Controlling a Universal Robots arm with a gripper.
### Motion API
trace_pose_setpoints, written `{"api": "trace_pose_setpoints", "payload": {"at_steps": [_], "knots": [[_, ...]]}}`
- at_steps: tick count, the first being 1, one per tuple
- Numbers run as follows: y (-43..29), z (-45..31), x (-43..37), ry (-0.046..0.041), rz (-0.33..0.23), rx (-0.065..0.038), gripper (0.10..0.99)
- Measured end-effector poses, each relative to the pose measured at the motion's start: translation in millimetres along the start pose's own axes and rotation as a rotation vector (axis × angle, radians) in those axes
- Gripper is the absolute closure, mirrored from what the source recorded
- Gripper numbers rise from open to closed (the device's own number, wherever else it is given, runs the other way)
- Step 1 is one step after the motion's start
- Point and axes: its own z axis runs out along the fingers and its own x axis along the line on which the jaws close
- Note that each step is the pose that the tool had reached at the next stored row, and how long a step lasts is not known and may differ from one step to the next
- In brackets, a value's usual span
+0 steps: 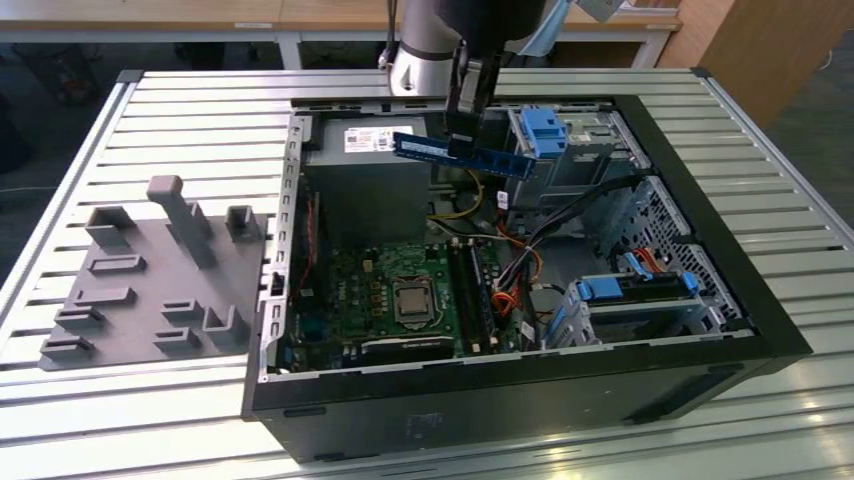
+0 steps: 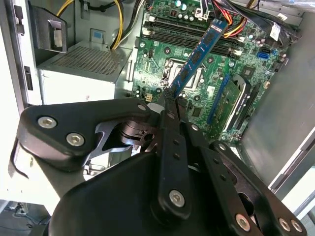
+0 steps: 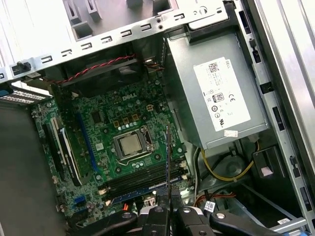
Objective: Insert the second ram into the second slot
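The gripper [image 1: 465, 135] was clamped on the second ram [image 1: 424, 147], holding the stick roughly level and clear above the open computer case [image 1: 467, 410]. Insertion had not begun: the memory slots [image 3: 142, 178] on the motherboard [image 1: 400, 300] lay well below the fingertips, and the stick touched none of them (whether a neighbouring slot was already filled could not be told). The case rested on a slatted metal table [image 1: 200, 110]. A grey fixture plate [image 1: 147, 290] lay beside the case, with wooden furniture [image 1: 747, 40] beyond.
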Motion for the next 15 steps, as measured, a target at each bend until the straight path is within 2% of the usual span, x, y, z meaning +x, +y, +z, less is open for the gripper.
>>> {"api": "trace_pose_setpoints", "payload": {"at_steps": [15], "knots": [[0.0, 0.0, 0.0, -0.0016, 0.045, 0.001, 0.957]]}}
